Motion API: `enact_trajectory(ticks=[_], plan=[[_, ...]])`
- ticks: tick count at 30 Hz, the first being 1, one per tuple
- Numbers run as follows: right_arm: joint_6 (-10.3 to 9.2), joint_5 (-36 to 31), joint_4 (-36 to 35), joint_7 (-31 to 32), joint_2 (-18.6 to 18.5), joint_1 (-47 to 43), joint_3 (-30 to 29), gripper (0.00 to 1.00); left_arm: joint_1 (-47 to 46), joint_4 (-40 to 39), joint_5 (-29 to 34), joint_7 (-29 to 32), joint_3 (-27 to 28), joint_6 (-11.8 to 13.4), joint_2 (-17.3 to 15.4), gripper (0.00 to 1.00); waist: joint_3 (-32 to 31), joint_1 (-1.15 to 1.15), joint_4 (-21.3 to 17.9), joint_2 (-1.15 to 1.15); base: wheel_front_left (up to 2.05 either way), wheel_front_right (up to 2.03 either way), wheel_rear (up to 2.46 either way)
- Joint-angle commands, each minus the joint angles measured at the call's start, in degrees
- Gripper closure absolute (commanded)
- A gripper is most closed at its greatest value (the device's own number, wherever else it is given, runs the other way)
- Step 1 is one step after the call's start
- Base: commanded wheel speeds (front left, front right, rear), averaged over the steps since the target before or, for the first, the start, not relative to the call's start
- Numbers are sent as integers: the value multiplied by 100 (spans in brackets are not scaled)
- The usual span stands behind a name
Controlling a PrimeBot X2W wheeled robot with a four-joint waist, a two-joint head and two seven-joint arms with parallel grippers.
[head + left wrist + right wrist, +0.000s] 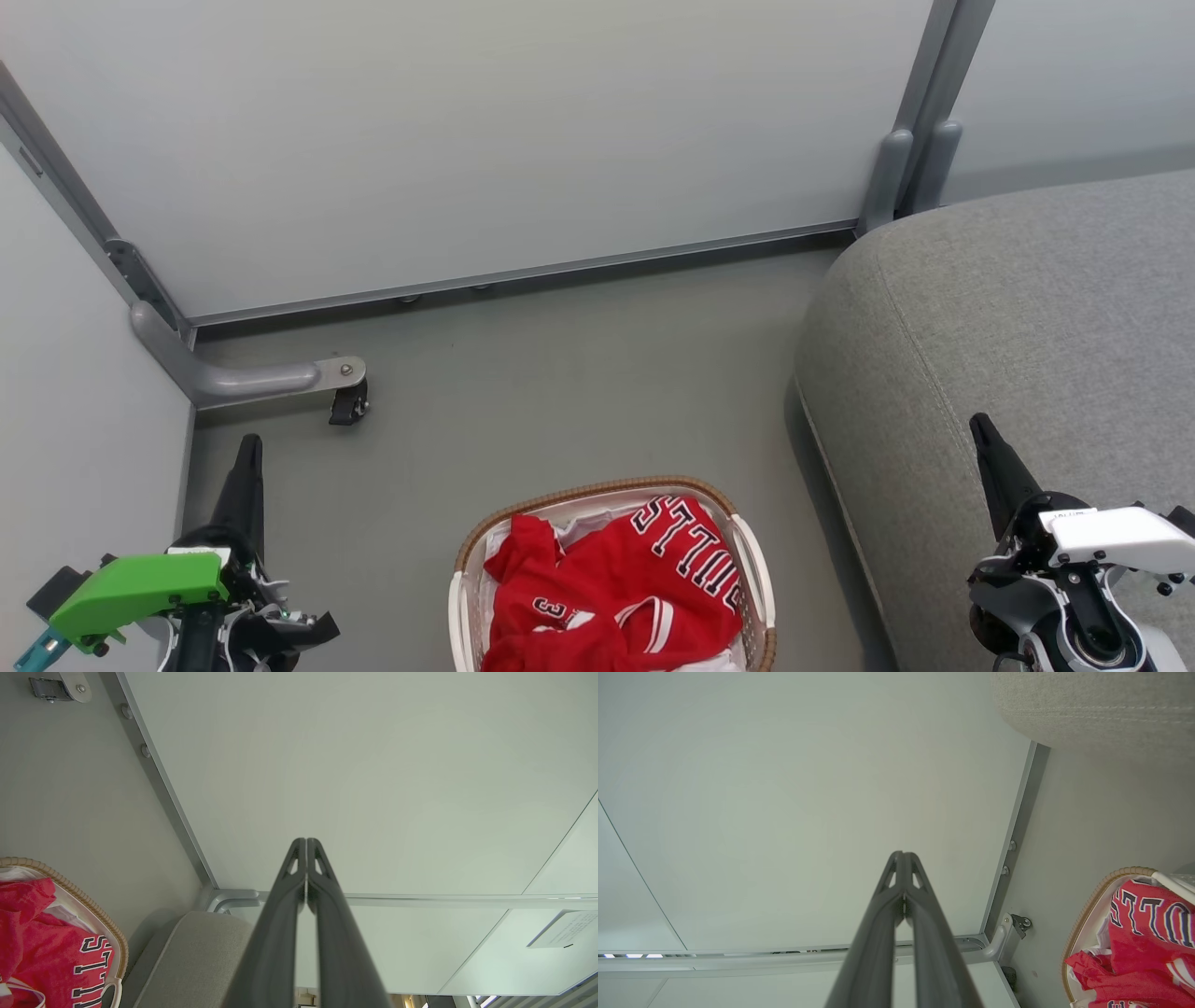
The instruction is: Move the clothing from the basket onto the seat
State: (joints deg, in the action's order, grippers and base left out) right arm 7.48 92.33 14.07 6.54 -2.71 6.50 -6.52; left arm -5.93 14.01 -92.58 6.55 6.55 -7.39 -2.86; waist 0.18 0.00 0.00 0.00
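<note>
Near me on the floor [560,373], the basket [597,487] is holding the red clothing [616,588], sitting just left of the grey seat [1027,308]. I am seeing my left pincer [248,457] clenched and empty at the near left, and my right pincer [982,431], likewise clenched and empty, hovering over the seat's near edge.

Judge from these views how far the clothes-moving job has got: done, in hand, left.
Done: nothing; the red jerseys lie in the laundry basket. In hand: nothing; the left gripper and right gripper are shut, empty, clear of the basket. Left: every garment onto the grey sofa cushion.
</note>
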Motion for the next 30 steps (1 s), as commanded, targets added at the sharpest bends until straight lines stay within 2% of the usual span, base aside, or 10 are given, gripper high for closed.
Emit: enact_trajectory(ticks=[1, 14, 15, 20, 30], plan=[[2, 19, -17, 15, -35, -62, -8, 100, -60, -7, 33, 11, 2, -20, -6, 100, 0, 0, 0, 0, 0, 0, 0], [2, 19, -17, 15, -35, -62, -8, 100, -60, -7, 33, 10, 2, -20, -6, 100, 0, 0, 0, 0, 0, 0, 0], [2, 19, -17, 15, -35, -62, -8, 0, -60, -7, 33, 10, 2, -20, -6, 0, 0, 0, 0, 0, 0, 0, 0], [0, -18, 177, -34, 58, -89, 40, 0, 121, 172, 9, -39, -50, 9, 49, 0, 1, 0, 0, 0, 0, 0, 0], [0, -274, 135, -321, 45, -158, 158, 0, 146, 125, 134, -325, -349, 5, 40, 0, 5, 0, 4, 0, 0, 0, 0]])
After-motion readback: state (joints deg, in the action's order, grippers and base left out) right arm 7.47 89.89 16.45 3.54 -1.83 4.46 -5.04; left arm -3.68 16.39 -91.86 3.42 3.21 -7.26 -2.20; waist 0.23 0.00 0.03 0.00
